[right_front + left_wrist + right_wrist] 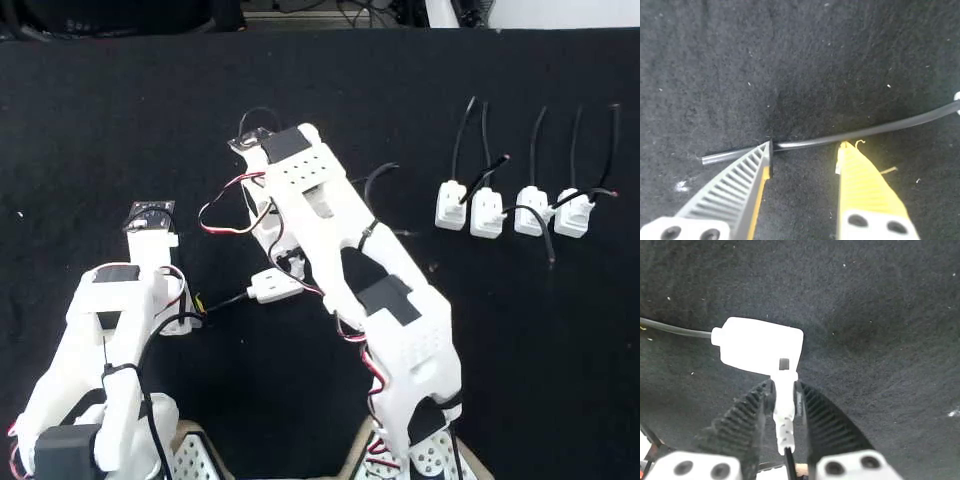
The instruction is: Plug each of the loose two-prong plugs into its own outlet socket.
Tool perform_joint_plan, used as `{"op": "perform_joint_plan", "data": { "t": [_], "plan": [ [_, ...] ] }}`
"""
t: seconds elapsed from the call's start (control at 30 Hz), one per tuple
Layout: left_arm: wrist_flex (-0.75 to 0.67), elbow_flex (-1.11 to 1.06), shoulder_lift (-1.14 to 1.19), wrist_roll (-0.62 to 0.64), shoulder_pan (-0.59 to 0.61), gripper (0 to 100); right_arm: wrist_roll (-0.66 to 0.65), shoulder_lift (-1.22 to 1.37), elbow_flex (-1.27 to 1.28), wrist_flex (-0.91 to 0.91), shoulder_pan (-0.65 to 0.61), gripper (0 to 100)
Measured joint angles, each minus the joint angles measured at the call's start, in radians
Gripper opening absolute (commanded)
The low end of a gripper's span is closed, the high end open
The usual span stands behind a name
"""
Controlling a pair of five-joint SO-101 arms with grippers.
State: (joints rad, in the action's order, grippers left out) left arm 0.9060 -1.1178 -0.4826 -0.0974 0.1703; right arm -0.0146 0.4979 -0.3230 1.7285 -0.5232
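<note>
On the left of the black table cloth (100, 120), the left gripper (805, 147) is down at the cloth with its jaws set wide. They straddle a thin black cable (865, 131) near its cut end: the grey finger touches the cable and the yellow one sits just beside it, so nothing is gripped.

In the high view the cable runs rightward to a white outlet socket (272, 287) lying flat near the table's middle. In the right wrist view the cable enters one end of this block.

The right gripper (784, 387) is closed narrowly on a white two-prong plug (783, 407). The plug's front end touches the socket's side at a small dark slot, and its prongs cannot be seen.

From above, the right arm's white body and its looping red, yellow and black wires (225, 215) lie over this spot and hide the fingers.

Well apart, at the far right, is a row of four white blocks (487, 212) with black cords. It is too small to tell whether plugs are seated there.
</note>
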Motion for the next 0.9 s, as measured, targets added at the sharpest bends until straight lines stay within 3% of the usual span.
{"op": "perform_joint_plan", "data": {
  "t": [0.9],
  "plan": [
    [0.000, 0.000, 0.000, 0.000, 0.000, 22, 0.034, 0.002, 0.000, 0.002, 0.000, 1.0]
  ]
}}
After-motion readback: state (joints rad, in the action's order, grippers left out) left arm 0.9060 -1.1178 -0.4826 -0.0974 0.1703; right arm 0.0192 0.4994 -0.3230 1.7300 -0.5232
